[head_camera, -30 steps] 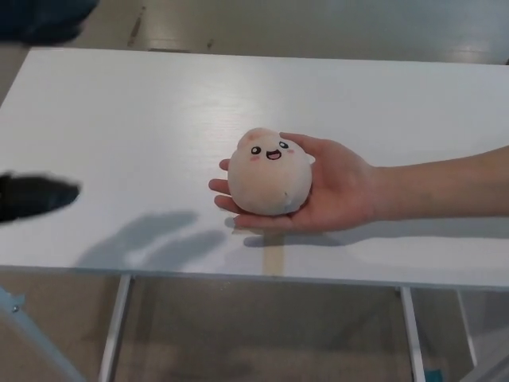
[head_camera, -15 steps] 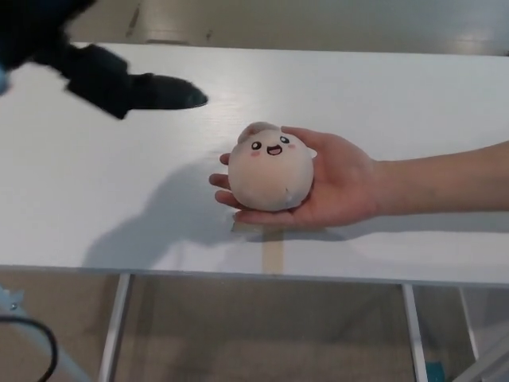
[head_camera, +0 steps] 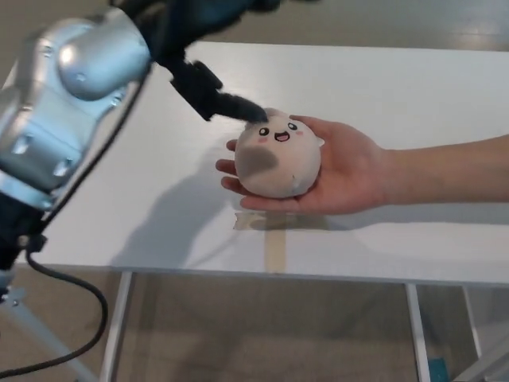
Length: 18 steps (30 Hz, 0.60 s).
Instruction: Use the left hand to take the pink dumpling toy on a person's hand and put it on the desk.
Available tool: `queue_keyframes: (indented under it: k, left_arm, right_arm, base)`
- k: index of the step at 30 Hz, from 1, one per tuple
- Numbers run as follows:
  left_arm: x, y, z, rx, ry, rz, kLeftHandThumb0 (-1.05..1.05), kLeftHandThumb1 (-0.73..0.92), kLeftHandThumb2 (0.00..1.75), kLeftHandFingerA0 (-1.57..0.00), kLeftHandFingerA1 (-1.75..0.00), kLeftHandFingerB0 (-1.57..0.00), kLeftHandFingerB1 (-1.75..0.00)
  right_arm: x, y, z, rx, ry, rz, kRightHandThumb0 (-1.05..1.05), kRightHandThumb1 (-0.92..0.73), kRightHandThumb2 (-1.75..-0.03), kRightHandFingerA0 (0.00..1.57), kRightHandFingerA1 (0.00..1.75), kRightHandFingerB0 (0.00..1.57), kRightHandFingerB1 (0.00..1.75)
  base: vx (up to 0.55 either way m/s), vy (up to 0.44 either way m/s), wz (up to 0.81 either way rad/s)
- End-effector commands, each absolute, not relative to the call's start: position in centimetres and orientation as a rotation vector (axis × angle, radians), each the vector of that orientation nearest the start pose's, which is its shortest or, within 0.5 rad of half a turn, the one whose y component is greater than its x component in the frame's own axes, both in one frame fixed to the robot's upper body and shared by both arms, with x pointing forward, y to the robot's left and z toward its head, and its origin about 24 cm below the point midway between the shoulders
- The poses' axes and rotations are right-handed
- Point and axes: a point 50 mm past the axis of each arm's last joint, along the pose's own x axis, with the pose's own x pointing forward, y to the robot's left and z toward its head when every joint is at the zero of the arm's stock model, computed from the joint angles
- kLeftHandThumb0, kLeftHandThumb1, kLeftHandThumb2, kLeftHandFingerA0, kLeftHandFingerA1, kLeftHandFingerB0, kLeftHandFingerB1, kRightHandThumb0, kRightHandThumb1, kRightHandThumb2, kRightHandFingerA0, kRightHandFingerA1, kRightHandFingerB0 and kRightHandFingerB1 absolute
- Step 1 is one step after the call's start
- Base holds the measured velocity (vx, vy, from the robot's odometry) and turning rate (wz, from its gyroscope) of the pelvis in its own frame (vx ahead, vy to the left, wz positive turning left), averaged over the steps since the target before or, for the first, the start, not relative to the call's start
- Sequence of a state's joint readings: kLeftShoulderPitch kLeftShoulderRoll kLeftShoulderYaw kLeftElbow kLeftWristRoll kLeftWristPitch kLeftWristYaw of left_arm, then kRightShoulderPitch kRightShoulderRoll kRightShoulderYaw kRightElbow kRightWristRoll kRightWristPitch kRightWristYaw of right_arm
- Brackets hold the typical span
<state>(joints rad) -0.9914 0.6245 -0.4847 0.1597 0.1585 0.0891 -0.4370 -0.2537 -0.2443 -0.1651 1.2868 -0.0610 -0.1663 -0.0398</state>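
The pink dumpling toy (head_camera: 279,154), round with a smiling face, rests in a person's open palm (head_camera: 346,171) above the white desk (head_camera: 398,87). My left hand (head_camera: 215,94) reaches in from the upper left, blurred with motion. One dark fingertip (head_camera: 248,110) points at the toy's upper left side, at or just short of it. The hand holds nothing and throws a shadow on the toy. My silver left arm (head_camera: 67,103) fills the left of the picture. My right hand does not show.
The person's forearm (head_camera: 453,169) stretches in from the right edge over the desk. A strip of tape (head_camera: 274,239) lies on the desk below the toy, near the front edge. Floor and the desk's legs show below.
My left hand has swung from the desk's left edge down and rightward to the toy. The arm now fills the left side. The camera view shifted slightly.
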Motion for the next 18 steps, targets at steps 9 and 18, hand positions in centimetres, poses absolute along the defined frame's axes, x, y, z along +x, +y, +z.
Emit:
queue_keyframes:
  k: [9,18]
  left_arm:
    - [37.7,8.2,18.7,1.483,-0.08,-0.618,-0.28,0.21,0.82,-0.07,-0.51,-0.07,-0.49]
    - [37.2,7.0,17.3,1.489,-0.063,-0.655,-0.28,0.21,0.82,-0.07,-0.51,-0.07,-0.49]
  right_arm:
    - [18.8,-25.5,-12.1,-0.167,0.869,-0.237,-0.18,-0.67,-0.59,0.62,0.46,0.5,0.42]
    - [18.8,-25.5,-12.1,-0.173,0.873,-0.231,-0.18,-0.67,-0.59,0.62,0.46,0.51,0.42]
  base:
    - [0.0,0.0,0.0]
    - [0.0,0.0,0.0]
